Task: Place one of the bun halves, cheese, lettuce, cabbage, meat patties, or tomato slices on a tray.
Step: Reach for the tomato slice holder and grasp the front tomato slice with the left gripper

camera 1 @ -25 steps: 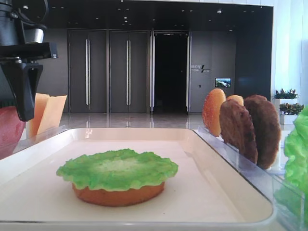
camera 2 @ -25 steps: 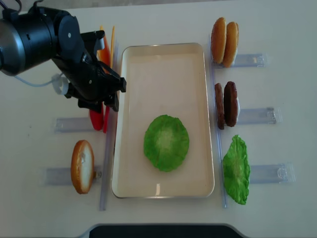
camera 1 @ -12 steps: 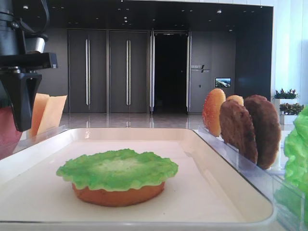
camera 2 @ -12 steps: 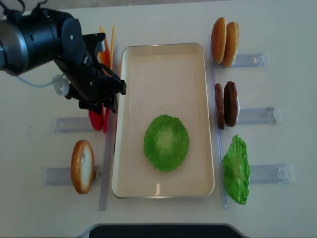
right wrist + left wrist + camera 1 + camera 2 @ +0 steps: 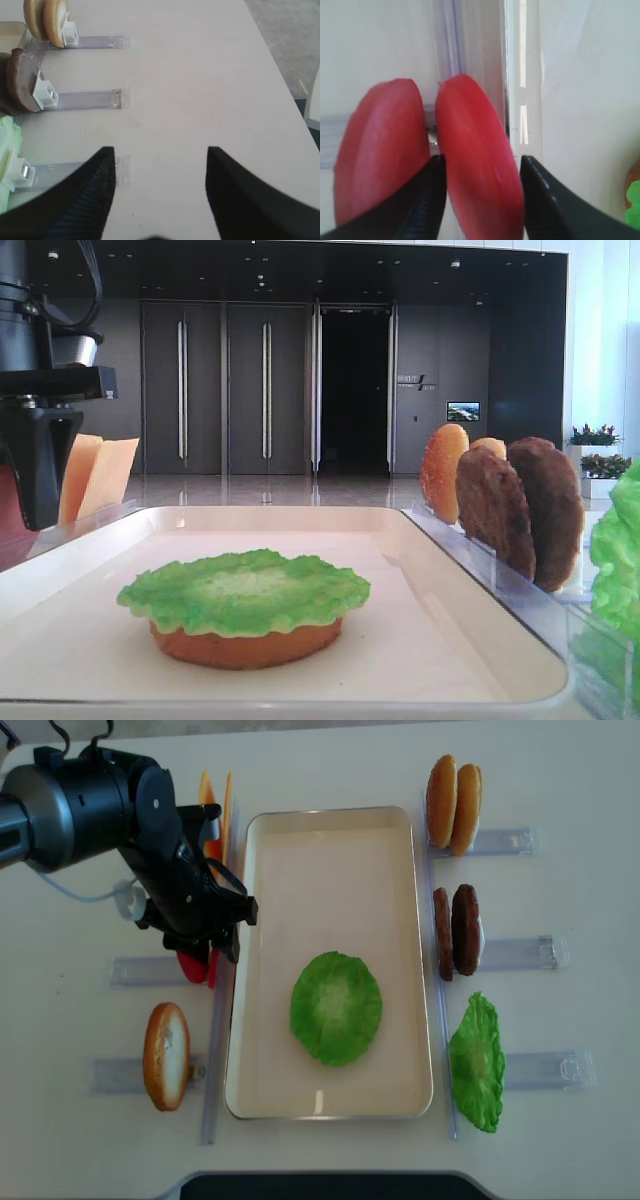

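Left fingers (image 5: 430, 200) spread, straddling the right-hand smooth red round tomato slice (image 5: 480, 175), upright in its clear rack, lower centre of frame. Probably light, stiff, slippery; pinch flat faces.

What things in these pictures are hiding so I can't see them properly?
- Tomato slices: in the overhead view the left arm covers most of them.
- Left end effector: the left wrist view does not show whether its fingers press the slice between them.
- Bun half on the tray: overhead, the lettuce hides it completely.
- Right end effector: only blurred fingertips show, in the right wrist view.
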